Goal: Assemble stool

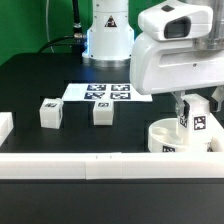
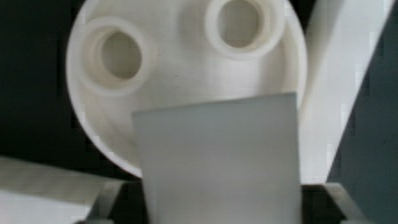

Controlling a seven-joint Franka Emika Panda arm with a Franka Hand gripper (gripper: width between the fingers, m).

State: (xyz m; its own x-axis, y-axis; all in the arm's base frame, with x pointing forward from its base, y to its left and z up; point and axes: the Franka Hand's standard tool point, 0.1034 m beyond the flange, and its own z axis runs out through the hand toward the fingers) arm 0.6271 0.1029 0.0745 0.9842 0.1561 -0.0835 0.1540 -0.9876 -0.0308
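Pincer (image 1: 196, 112) grips one leg (image 1: 198, 125) just above the seat (image 1: 163, 134); we judge that slight misalignment with a seat hole (image 2: 116, 55) below could jam or tilt the leg.

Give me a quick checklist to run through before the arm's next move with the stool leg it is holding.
1. Grip: the gripper is closed on the held leg: ok.
2. Held leg stands over the seat in the exterior view: ok.
3. Held leg lined up with a seat hole: cannot tell, the leg blocks the wrist view.
4. Held leg seated in the seat: cannot tell.
5. Two loose legs stand apart from the seat, out of the way: ok.
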